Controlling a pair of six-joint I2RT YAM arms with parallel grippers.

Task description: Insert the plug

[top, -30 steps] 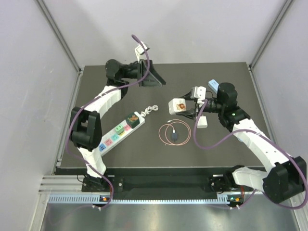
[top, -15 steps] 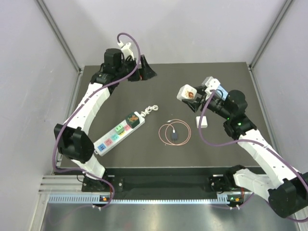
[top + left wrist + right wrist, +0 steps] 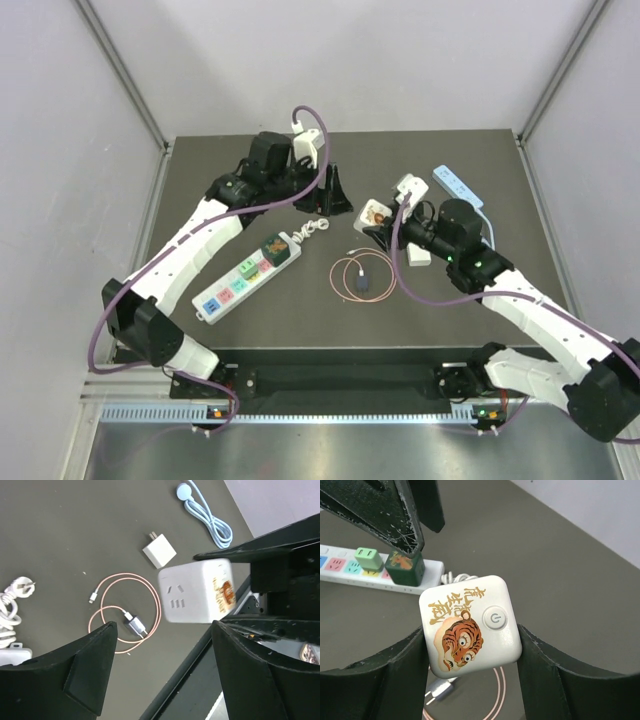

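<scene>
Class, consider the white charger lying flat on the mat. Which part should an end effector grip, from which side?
Grip the white charger body across its side faces, descending from above. It lies flat on the mat, prongs pointing sideways from one end, so a top-down pinch likely leaves them free. The open left end effector suits; the right end effector holds the cube adapter.

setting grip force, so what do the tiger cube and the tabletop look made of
Tiger cube: likely hard moulded plastic. The white shell is smooth and semi-gloss with rounded corners, a printed tiger and a soft sheen in the right wrist view.
Tabletop: a dark matte sheet with no reflections, possibly rubber or coated board; the look leaves it open.
</scene>
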